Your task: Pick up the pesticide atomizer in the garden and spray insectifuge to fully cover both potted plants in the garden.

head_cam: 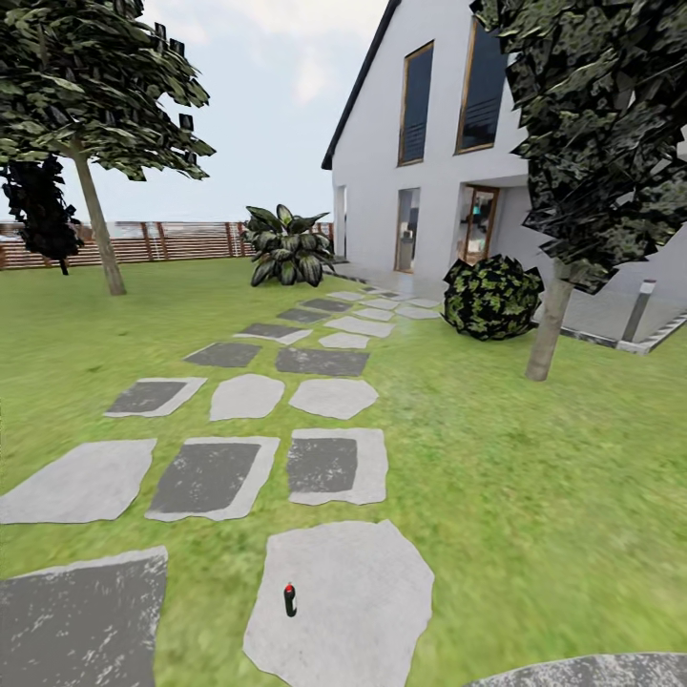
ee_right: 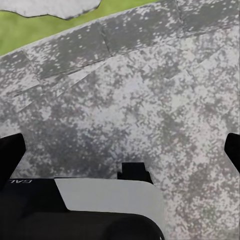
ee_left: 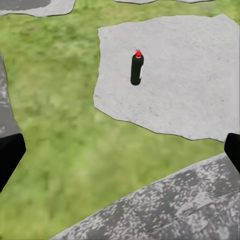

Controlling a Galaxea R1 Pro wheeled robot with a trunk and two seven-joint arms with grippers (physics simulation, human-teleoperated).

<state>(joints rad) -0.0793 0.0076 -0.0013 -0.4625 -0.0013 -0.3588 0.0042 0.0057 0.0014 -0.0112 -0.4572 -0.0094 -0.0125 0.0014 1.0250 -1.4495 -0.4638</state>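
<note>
One atomizer (head_cam: 289,599) (dark body, red cap) stands upright on the near pale paving slab (head_cam: 372,592), still ungrabbed; both grippers spread and empty; next: approach, lower left gripper (ee_left: 120,150) around it.

atomizer (head_cam: 290,599) label unreadable; left fingertips (ee_left: 10,155) cropped

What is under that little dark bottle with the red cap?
The bottle stands upright on a pale grey paving stone with grass around it. The patch of stone beneath its base is covered.
</note>
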